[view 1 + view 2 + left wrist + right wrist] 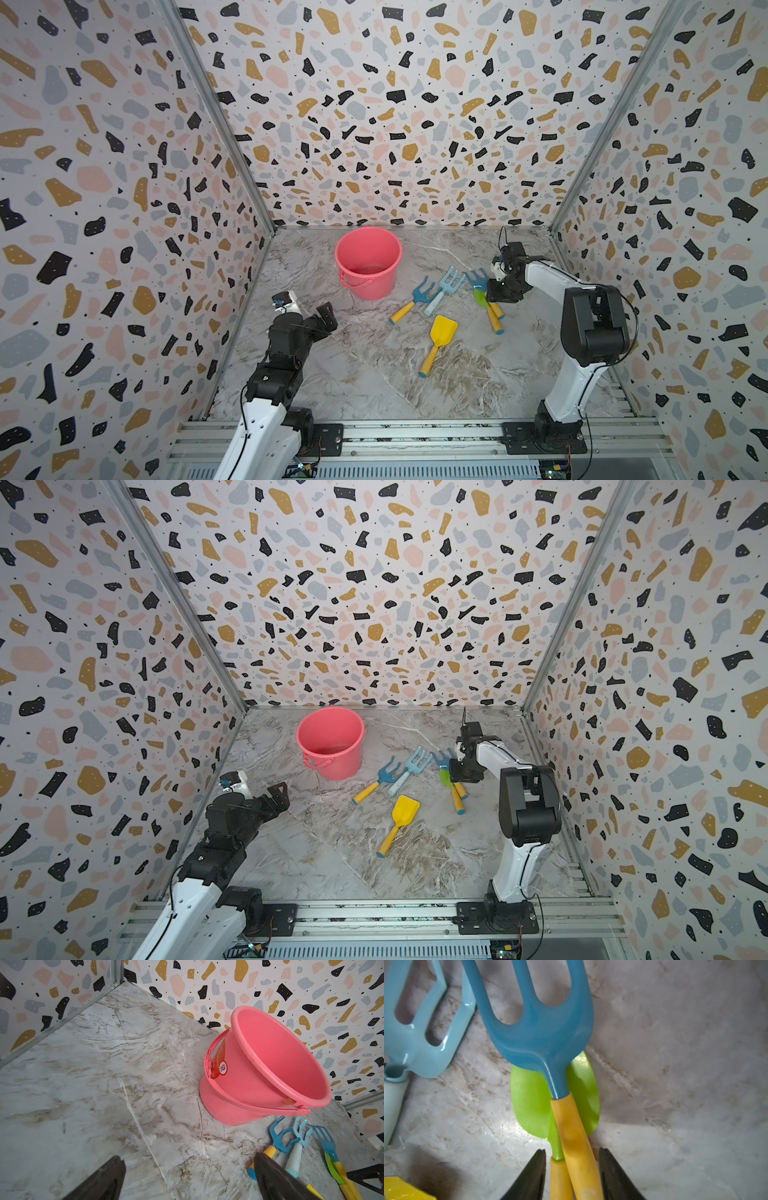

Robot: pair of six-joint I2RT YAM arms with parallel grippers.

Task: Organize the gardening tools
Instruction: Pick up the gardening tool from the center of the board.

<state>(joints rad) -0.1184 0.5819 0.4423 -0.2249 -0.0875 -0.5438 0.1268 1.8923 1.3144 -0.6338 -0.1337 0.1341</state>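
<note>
Over at the right of the worktop, my right tool sits low above two stacked pieces. The dark-blue rake lies on top of the green spade, and its yellow handle slants across the spade's neck. The fingers stand one on each side of both yellow handles, with only slivers of marble showing between finger and plastic. Whether they are pressing yet, I cannot tell.

I judge these to be light, stiff pieces of glossy moulded plastic, so weight is no worry but slip is. The handles are round and tapered, and two of them pinched together could roll against each other and let one drop. I would rather hold the rake's handle alone, at its thick middle, than the thin, wide head.

The light-blue rake lies just beside the dark rake's head. The other dark-blue rake lies beyond it, towards the pink bucket, which stands upright with nothing in it that I can see. The yellow shovel lies apart, nearer the front. My left tool hangs over bare marble at the left, its fingers wide apart and holding nothing.
</note>
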